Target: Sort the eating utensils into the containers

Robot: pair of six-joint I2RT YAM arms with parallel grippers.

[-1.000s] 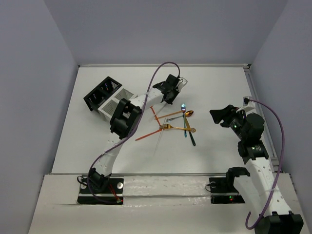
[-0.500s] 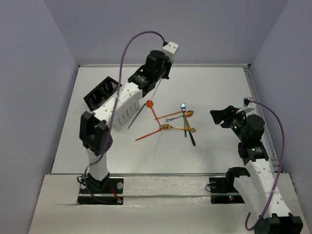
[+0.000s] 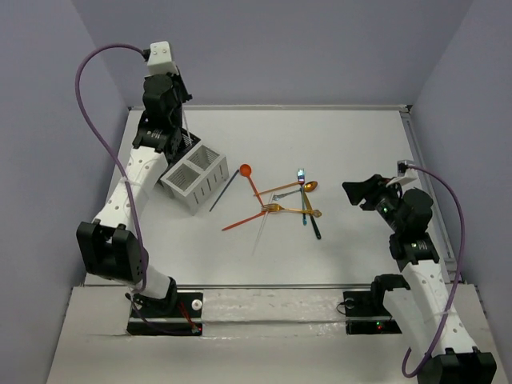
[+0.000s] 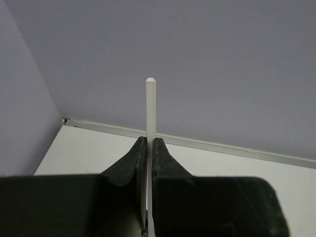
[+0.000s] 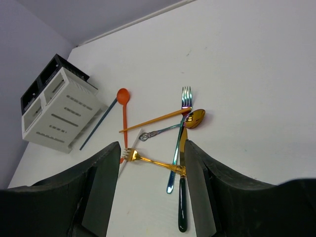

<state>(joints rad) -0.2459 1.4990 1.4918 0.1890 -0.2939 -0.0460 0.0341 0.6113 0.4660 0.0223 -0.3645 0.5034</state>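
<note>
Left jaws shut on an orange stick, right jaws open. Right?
No. The stick in the left jaws is white, not orange; the left wrist view shows it. The left jaws are shut on it and the right jaws are open, as you said.

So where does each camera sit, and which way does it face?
Top external: above and behind the bases, looking down at the table; both arms show.
Left wrist: raised, facing the far wall; left hand shut on white stick.
Right wrist: looks down at the utensil pile; open right hand shows.
Shared: top and right wrist see the white caddy.
</note>
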